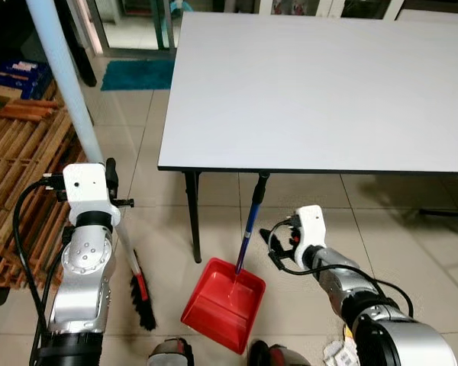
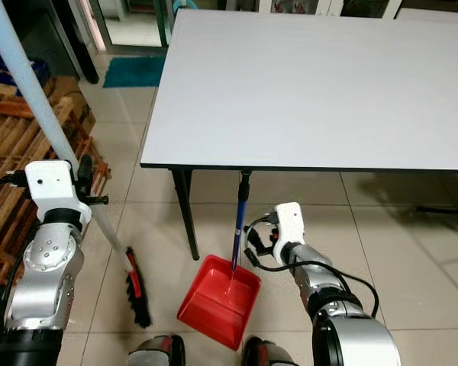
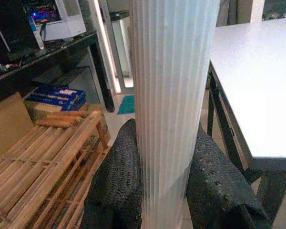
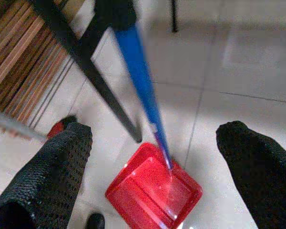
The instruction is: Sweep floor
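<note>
Red dustpan [image 1: 223, 303] sits empty beside broom [image 1: 141, 293].

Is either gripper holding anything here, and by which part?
The left gripper is shut on the broom, gripping its pale handle. The right gripper is open near the dustpan's blue handle, holding nothing.

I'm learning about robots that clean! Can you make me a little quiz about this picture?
1. True or false: the left end effector is shut on the broom handle.
2. What colour is the dustpan? A red, B green, C yellow.
3. Fill in: the open right end effector points at the dustpan's ____ handle.

Key: 1 true; 2 A; 3 blue.
</note>
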`<state>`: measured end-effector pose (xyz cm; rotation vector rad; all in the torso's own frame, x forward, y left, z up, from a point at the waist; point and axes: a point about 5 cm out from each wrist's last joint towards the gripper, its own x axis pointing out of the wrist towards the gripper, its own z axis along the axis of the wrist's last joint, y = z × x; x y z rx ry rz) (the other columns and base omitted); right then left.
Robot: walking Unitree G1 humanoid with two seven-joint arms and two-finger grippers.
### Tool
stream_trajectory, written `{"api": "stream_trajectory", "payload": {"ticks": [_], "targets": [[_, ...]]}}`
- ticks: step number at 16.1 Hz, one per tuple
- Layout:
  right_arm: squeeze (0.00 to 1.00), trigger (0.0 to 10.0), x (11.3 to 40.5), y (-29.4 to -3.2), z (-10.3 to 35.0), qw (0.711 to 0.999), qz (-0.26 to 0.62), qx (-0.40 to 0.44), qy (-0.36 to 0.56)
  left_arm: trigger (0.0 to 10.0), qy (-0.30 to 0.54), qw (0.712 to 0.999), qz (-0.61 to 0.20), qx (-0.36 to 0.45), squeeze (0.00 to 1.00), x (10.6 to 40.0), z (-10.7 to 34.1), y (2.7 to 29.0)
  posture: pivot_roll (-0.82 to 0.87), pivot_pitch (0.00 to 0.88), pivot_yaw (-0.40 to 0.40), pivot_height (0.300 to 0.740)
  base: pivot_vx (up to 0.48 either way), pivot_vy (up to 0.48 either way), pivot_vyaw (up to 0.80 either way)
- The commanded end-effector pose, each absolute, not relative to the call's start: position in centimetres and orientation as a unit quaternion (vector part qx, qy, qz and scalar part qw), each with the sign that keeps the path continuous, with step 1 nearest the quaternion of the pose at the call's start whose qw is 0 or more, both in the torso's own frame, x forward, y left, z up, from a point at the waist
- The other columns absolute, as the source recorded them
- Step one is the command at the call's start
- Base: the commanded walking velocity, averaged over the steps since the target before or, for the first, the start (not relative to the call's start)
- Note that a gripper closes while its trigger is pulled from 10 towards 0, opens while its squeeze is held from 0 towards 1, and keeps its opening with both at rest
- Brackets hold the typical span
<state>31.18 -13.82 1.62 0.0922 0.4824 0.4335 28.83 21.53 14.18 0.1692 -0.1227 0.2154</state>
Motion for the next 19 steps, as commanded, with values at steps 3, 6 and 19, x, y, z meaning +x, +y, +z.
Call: {"api": "stream_trajectory", "payload": {"ticks": [3,6,19], "targets": [[0.0,10.0,31.5,-13.5,2.1,0.94,0.241,0.03,0.241,10.0,-0.072,0.988,0.105,0.088,0.0,28.0,14.8,21.2,0.14,0.233,-0.027,0.74,0.0,0.0,0.0],[0.0,10.0,31.8,-12.9,2.7,0.93,0.284,0.04,0.23,10.0,-0.064,0.988,0.102,0.091,0.0,27.3,14.7,21.3,0.16,0.268,-0.022,0.74,0.0,0.0,0.0],[0.0,10.0,33.7,-14.2,5.1,0.938,0.289,-0.035,0.189,10.0,-0.037,0.989,0.088,0.116,0.0,24.0,15.2,21.3,0.23,0.328,0.021,0.74,0.0,0.0,0.0]]}}
